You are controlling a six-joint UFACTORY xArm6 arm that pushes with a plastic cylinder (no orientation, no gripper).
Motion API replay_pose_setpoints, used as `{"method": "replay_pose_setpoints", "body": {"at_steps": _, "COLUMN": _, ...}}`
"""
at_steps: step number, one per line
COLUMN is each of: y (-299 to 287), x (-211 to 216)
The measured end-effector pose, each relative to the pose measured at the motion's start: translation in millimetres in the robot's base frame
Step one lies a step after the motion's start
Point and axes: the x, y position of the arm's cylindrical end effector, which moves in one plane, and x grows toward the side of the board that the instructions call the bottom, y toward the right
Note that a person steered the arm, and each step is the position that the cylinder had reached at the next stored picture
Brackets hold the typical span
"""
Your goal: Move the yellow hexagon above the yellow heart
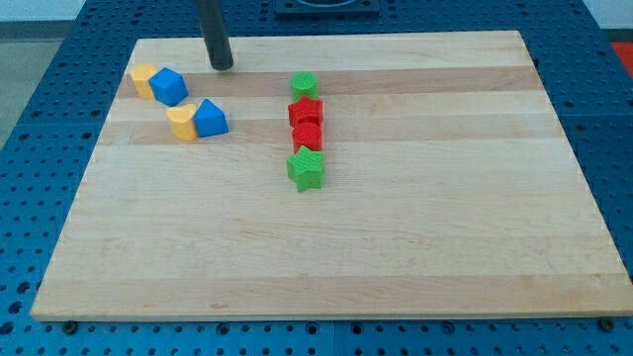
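Observation:
The yellow hexagon lies at the board's upper left, touching a blue cube on its right. The yellow heart lies lower and to the right, touching a blue triangular block on its right. My tip rests on the board near the view's top, to the right of and slightly above the blue cube, apart from all blocks.
A column of blocks stands at the board's centre: a green block on top, a red star, a red block, and a green star at the bottom. The wooden board lies on a blue perforated table.

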Motion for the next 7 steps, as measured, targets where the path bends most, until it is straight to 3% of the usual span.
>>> {"method": "replay_pose_setpoints", "body": {"at_steps": 1, "y": -35, "x": -23}}
{"method": "replay_pose_setpoints", "body": {"at_steps": 3, "y": -148, "x": -22}}
{"method": "replay_pose_setpoints", "body": {"at_steps": 4, "y": -148, "x": -22}}
{"method": "replay_pose_setpoints", "body": {"at_steps": 6, "y": -126, "x": 70}}
{"method": "replay_pose_setpoints", "body": {"at_steps": 7, "y": -126, "x": 71}}
